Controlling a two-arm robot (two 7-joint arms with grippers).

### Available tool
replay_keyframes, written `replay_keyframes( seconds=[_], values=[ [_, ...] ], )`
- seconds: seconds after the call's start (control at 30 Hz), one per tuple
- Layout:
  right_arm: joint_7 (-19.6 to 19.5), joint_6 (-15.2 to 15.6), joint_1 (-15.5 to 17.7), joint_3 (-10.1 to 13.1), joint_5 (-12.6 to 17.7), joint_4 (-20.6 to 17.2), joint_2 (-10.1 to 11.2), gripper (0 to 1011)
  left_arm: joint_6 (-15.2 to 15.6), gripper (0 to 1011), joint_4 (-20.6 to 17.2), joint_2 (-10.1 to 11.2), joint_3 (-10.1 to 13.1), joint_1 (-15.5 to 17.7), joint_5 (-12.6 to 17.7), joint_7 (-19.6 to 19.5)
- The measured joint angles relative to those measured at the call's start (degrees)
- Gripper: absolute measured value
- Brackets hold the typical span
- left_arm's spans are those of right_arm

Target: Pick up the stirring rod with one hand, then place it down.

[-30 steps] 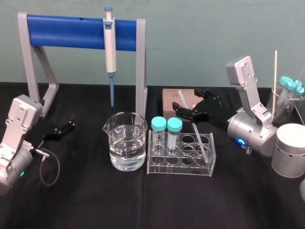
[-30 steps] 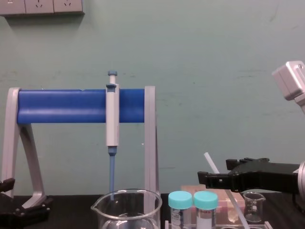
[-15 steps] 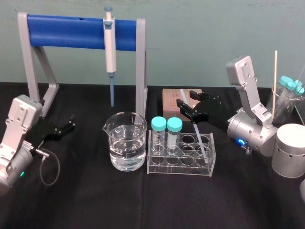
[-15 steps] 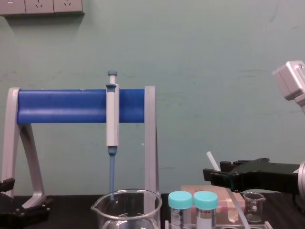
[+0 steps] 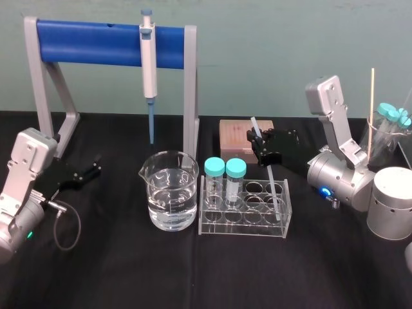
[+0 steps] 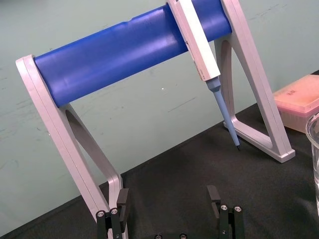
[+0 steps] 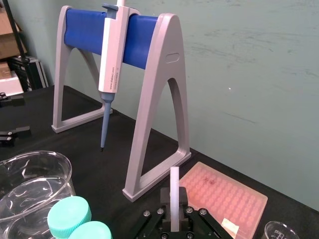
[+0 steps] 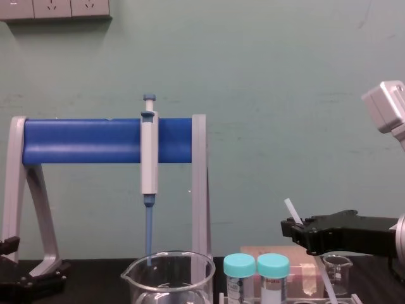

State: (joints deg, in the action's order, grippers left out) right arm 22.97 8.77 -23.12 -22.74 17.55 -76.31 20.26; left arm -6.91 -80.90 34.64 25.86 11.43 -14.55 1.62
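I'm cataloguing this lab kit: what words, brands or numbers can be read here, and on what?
No text is legible.
pipette: small print along its body, too small to read.
capped vials: paper labels, blurred.
pink box: small sticker, unreadable.

Head high, downward; chest low, level; wrists close; blue rack [image 5: 109, 43] common to all.
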Motion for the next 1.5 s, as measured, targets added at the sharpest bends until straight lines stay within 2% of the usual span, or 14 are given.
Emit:
replay_keyframes(
  seconds=[0.37, 0.47, 0.53, 0.57, 0.6, 0.8, 0.9, 1.23, 1.5],
  values=[
    [0.00, -0.04, 0.02, 0.03, 0.00, 0.00, -0.01, 72, 0.00, 1000, 0.00, 0.00, 0.00, 0.00, 0.00, 0.00],
    [-0.07, -1.97, 0.65, 0.63, 0.10, -0.18, -0.29, 72, 0.00, 1000, 0.00, 0.00, 0.00, 0.00, 0.00, 0.00],
    [-0.20, -5.13, 1.44, 1.43, 0.40, -0.29, -0.76, 72, 0.00, 1000, 0.00, 0.00, 0.00, 0.00, 0.00, 0.00],
    [-0.20, -5.13, 1.44, 1.43, 0.40, -0.29, -0.76, 72, 0.00, 1000, 0.00, 0.00, 0.00, 0.00, 0.00, 0.00],
    [-0.15, -7.27, 1.90, 1.90, 0.67, -0.30, -1.04, 72, 0.00, 1000, 0.00, 0.00, 0.00, 0.00, 0.00, 0.00],
    [0.93, -14.75, 3.81, 3.32, 1.51, -0.02, -1.76, 72, 0.00, 1000, 0.00, 0.00, 0.00, 0.00, 0.00, 0.00],
    [1.43, -16.67, 4.68, 3.90, 1.93, 0.00, -1.88, 72, 0.00, 1000, 0.00, 0.00, 0.00, 0.00, 0.00, 0.00],
    [2.48, -19.03, 6.44, 5.58, 3.80, -1.49, -2.08, 72, 0.00, 1000, 0.00, 0.00, 0.00, 0.00, 0.00, 0.00],
    [3.74, -21.03, 6.75, 7.19, 6.60, -4.92, -2.50, 72, 0.00, 1000, 0.00, 0.00, 0.00, 0.00, 0.00, 0.00]
  ],
)
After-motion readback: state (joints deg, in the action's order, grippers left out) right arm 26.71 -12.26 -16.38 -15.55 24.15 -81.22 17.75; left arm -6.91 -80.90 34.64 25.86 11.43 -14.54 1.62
